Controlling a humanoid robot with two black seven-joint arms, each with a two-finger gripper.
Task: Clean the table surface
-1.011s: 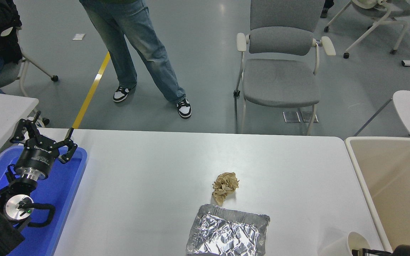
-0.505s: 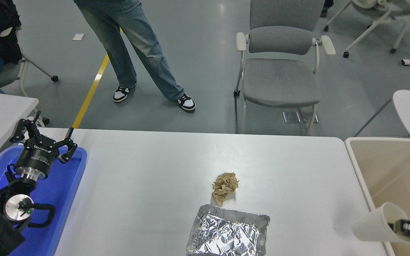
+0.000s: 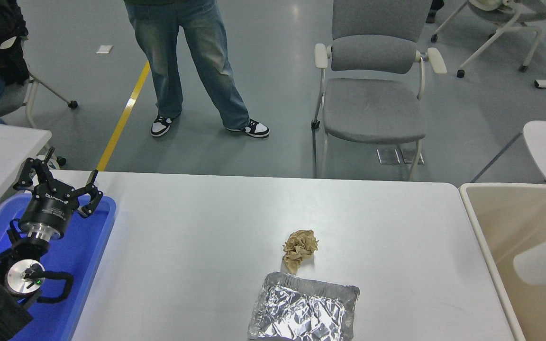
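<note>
The large white matte table surface (image 3: pixel 197 246) with rounded corners fills the lower half of the frame. Near its lower centre lies a crumpled brown paper wad (image 3: pixel 300 248), and just below it, close to the bottom edge, sits a rectangular silver foil tray (image 3: pixel 304 309) with wrinkled foil inside; the wad's lower tip is just beside the tray's far rim. At the lower left a blue plastic tray (image 3: pixel 86 255) rests on the table, and the black left gripper (image 3: pixel 59 182) hangs over it with its fingers spread apart, gripping nothing. At the right edge stands a beige plastic bin (image 3: pixel 484 227); a pale, blurred white shape (image 3: pixel 545 263), too indistinct to identify, is held up above it. The right gripper is out of sight. Beyond the table, at the top of the frame, a person in blue jeans (image 3: pixel 192 61) stands near an unoccupied grey chair (image 3: pixel 372 90).
</note>
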